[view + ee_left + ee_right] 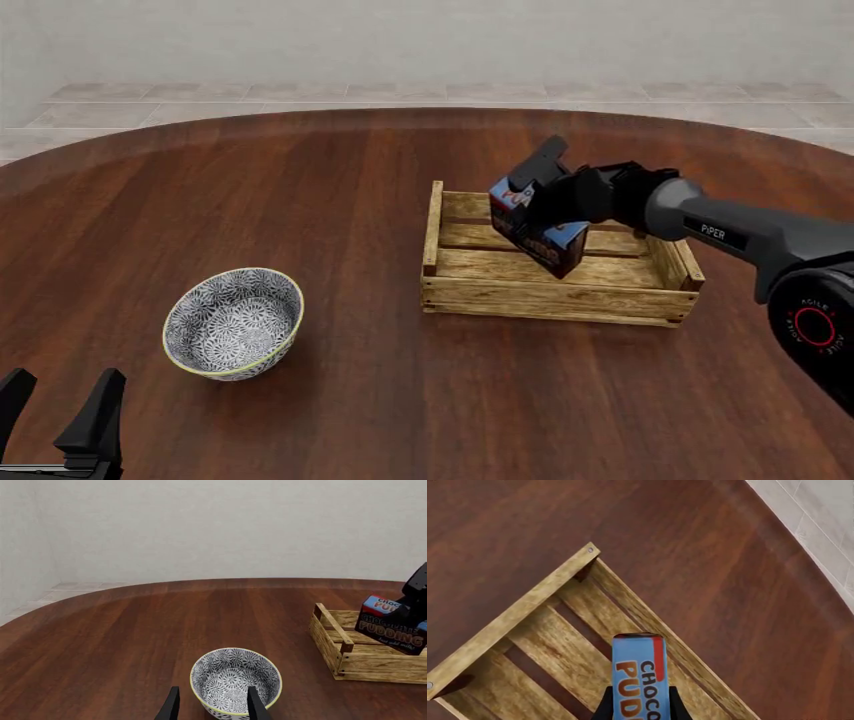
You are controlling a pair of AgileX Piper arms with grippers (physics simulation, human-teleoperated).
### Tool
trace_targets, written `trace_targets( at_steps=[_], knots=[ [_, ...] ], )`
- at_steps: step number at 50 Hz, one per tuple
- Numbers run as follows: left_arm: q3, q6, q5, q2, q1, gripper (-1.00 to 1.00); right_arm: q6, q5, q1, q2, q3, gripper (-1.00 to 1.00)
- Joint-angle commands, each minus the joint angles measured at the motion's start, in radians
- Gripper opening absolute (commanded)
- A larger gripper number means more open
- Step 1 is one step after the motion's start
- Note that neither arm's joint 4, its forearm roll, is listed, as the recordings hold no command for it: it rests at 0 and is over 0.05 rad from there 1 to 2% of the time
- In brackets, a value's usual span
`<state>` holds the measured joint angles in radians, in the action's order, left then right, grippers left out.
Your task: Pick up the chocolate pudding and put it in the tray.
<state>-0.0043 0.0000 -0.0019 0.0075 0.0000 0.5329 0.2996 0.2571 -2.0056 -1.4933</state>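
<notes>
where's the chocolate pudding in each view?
Front view: chocolate pudding right of centre, held tilted over the tray.
Left wrist view: at the right edge, over the tray.
Right wrist view: bottom centre.
Shared landmark: the tray's slats.

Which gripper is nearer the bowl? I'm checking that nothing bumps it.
Left. The left gripper hovers open just short of the bowl; the right gripper holds the chocolate pudding over the tray.

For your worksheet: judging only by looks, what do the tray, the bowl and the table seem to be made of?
Tray: pale weathered wood, with visible slats and grain.
Bowl: probably glazed ceramic, white with a blue pattern and a yellowish rim.
Table: dark reddish wood planks with a slight sheen, possibly varnished.
</notes>
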Motion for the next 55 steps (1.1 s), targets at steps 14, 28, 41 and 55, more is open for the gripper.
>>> trace_targets(
  at_steps=[14,28,41,55],
  knots=[
    [0.000,0.000,0.000,0.000,0.000,1.00,-0.041,-0.018,-0.009,-0.031,-0.015,-1.00],
    [0.000,0.000,0.000,0.000,0.000,1.00,-0.058,-0.026,-0.003,-0.039,-0.010,-1.00],
    [0.000,0.000,0.000,0.000,0.000,1.00,-0.063,-0.035,-0.004,-0.044,-0.006,-1.00],
    [0.000,0.000,0.000,0.000,0.000,1.00,-0.076,-0.050,0.002,-0.053,0.006,-1.00]
  ],
)
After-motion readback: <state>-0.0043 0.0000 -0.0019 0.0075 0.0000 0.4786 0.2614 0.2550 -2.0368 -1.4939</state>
